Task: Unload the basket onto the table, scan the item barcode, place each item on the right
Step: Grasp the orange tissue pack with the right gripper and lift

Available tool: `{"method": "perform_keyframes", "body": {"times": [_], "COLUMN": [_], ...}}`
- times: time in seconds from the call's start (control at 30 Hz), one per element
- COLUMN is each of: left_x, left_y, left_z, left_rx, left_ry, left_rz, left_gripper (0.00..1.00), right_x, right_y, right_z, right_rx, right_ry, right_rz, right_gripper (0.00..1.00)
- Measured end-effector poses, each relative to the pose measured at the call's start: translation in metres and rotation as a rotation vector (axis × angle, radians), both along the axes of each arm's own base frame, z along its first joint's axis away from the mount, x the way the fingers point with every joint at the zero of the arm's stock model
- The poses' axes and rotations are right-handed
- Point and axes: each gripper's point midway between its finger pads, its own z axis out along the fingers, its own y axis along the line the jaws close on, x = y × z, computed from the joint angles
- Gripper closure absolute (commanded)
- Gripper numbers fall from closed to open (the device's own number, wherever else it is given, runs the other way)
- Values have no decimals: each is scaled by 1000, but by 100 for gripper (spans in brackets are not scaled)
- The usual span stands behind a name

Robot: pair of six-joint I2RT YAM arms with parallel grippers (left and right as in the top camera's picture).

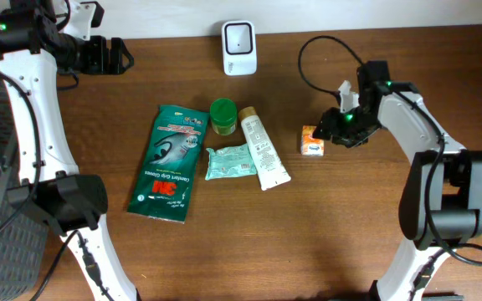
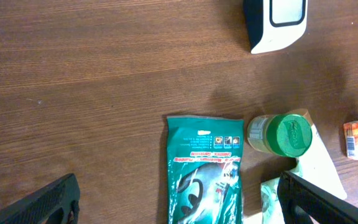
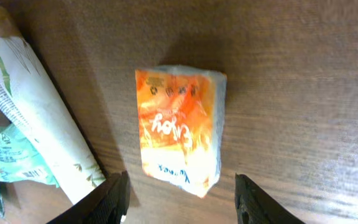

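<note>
Right arm's the one to watch. Its right hand (image 3: 178, 202) hangs low over the little orange packet (image 3: 179, 127), fingers parted, one on each flank, and neither pad seems to touch the wrapper. So that hand is open and grips nothing. The packet lies flat on the table (image 1: 350, 242), printed face up, on the right half, just beside the white tube (image 1: 262, 149).

Here's the bit that matters. From the wrist camera, the packet's long axis runs straight down the gap between the fingers, so they straddle its narrow width. That looks a good line for a pinch. A barcode? I can't make one out on the face showing.

The scanner (image 1: 239, 37) stands at the far edge near the middle, well apart from the packet, beyond it and toward the left arm's side. I reckon the carry goes that way, with a turn to show the code.

The left hand (image 1: 115, 55) is way off at the far left corner, spread wide and empty, looking down on the green pouch (image 1: 170, 163) and the green-lidded jar (image 1: 223, 115). The right is far nearer; this one is its job.
</note>
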Motion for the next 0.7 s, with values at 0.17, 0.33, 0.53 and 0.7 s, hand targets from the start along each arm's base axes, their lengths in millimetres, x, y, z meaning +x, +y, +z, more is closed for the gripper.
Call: {"method": "perform_keyframes", "body": {"times": [0.17, 0.33, 0.53, 0.7], "left_x": [0, 0, 0, 0], "left_y": [0, 0, 0, 0], "left_z": [0, 0, 0, 0], "left_rx": [0, 0, 0, 0], "left_ry": [0, 0, 0, 0], "left_rz": [0, 0, 0, 0], "left_gripper": [1, 1, 1, 1], "right_x": [-3, -7, -7, -12], "right_y": [-2, -2, -1, 2], "right_z": [-15, -33, -42, -42], "right_rx": [3, 6, 21, 42], "right_ry": [43, 49, 32, 52], "right_rz": [-118, -165, -191, -195], "right_gripper": [55, 55, 96, 96]}}
